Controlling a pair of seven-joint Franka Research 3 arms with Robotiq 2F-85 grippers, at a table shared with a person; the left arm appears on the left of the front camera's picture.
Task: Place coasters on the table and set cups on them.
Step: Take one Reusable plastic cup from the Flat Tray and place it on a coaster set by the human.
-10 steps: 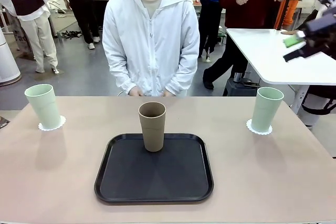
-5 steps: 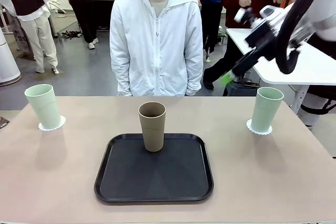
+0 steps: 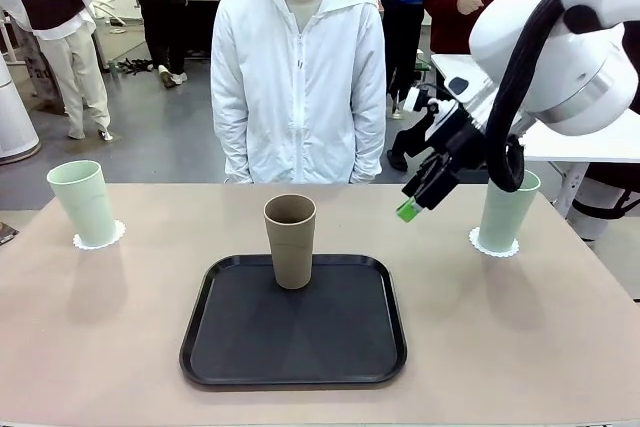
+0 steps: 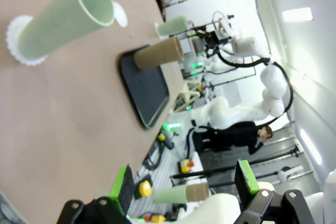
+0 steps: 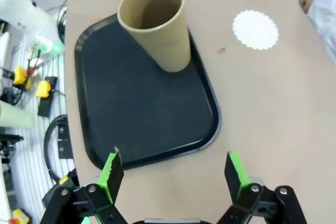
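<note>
Over the right half of the table (image 3: 120, 327), my right gripper (image 3: 415, 202) hung in the air between the brown cup (image 3: 290, 240) and the right mint cup (image 3: 510, 217), jaws spread wide and holding nothing. The brown cup stood upright at the far edge of the black tray (image 3: 300, 337). Beyond the tray, one coaster (image 5: 255, 29) lay bare on the tabletop. Each mint cup, the left one (image 3: 83, 202) too, stood on its own coaster (image 3: 100, 239) (image 3: 493, 246). My left gripper (image 4: 185, 179) was also spread wide and empty.
</note>
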